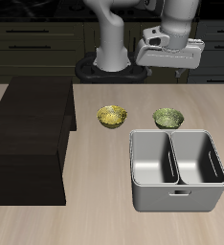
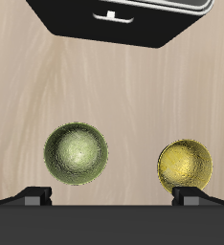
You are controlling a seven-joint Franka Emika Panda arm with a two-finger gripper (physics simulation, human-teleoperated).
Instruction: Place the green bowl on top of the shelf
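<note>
The green bowl is olive-green and sits upright on the table just behind the grey bin. It also shows in the wrist view. The shelf is a large dark box with a flat bare top at the table's side, away from the bowls. My gripper hangs high above the green bowl, well clear of it. In the wrist view the gripper has its fingertips wide apart and holds nothing.
A yellow-gold bowl sits beside the green one, between it and the shelf, and shows in the wrist view. A grey two-compartment metal bin stands nearer the table's front edge; its dark underside-like edge shows in the wrist view.
</note>
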